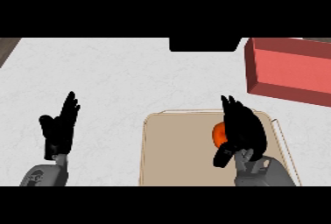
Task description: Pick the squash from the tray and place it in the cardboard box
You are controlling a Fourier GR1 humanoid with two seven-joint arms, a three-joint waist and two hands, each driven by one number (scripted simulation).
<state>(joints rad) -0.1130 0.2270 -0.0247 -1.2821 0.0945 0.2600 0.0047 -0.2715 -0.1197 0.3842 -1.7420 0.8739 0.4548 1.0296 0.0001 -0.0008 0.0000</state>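
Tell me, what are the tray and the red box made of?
The tray looks like pale wood or plastic: flat, matte beige, with a thin raised rim. The red box looks like cardboard or plastic: plain dull walls, sharp folded-looking edges, no shine. Neither can be told for certain.

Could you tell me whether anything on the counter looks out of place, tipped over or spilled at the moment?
Nothing stands out. The orange squash lies on the beige tray, mostly hidden by the right hand above it. The red box sits at the far right, and the left hand rests open at the left.
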